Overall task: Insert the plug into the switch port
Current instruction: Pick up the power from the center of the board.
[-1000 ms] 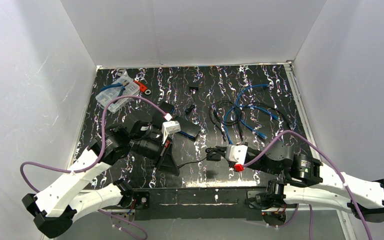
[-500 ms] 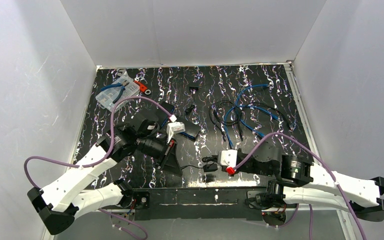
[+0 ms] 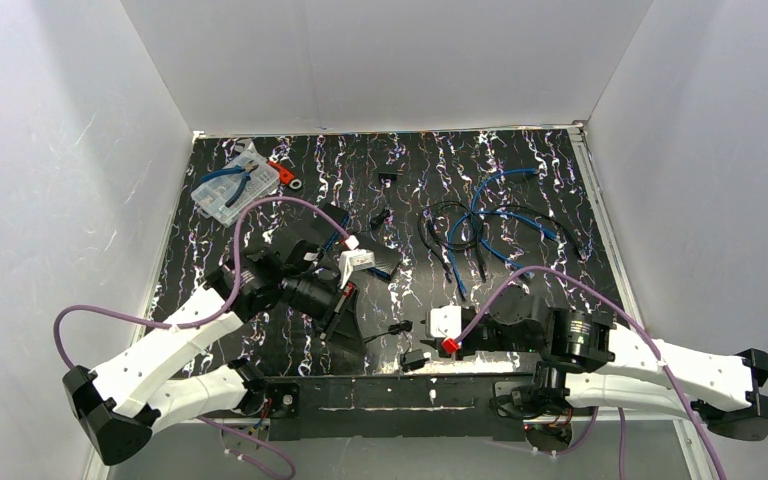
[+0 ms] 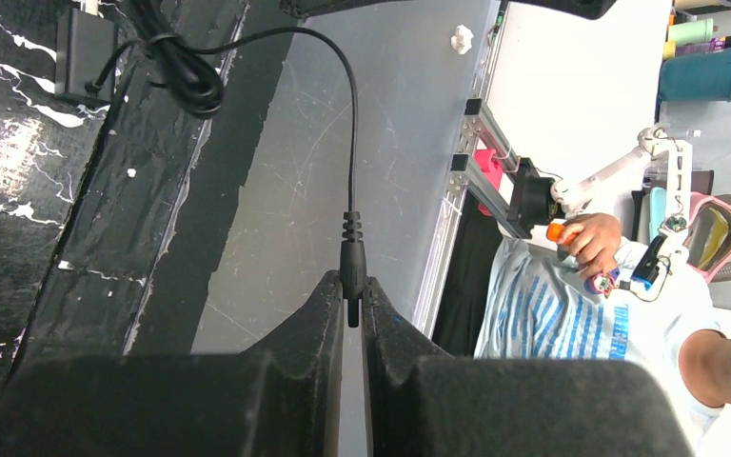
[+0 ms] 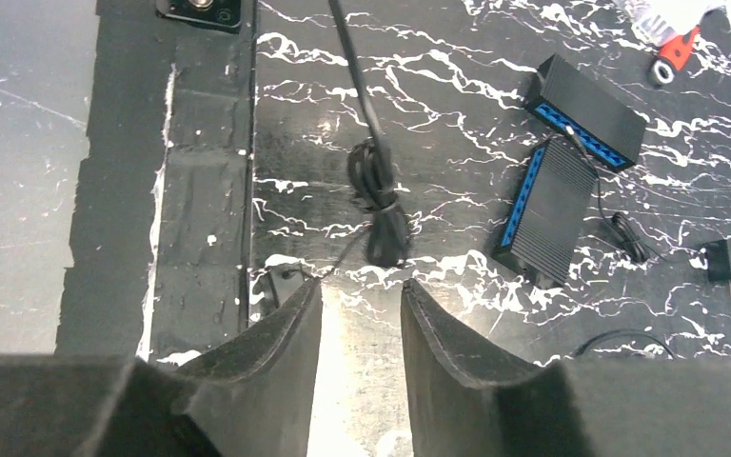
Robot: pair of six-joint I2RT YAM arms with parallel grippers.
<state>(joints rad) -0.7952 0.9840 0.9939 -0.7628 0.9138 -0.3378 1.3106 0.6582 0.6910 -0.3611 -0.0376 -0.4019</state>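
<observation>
One plug (image 4: pixel 351 274) clenched in the left fingers (image 4: pixel 300 354).
Two switches (image 5: pixel 549 211) lie beyond the released right fingers (image 5: pixel 274 331).

White walls (image 3: pixel 380 60) throw bright, even, diffuse light over the top view, and the shadows under the arms (image 3: pixel 165 350) are soft and faint. The glossy black table (image 3: pixel 560 170) reads crisply there, with little glare and slight darkening toward the corners. In the left wrist view a pale sheen lies on the table at the left edge, and the room beyond is bright but clearly seen. The left jaws are a dark, blurred mass, yet the plug (image 4: pixel 350 271) between them is sharp. In the right wrist view a strong white glare sits on the table just ahead of the right jaws, which are dark and out of focus.
</observation>
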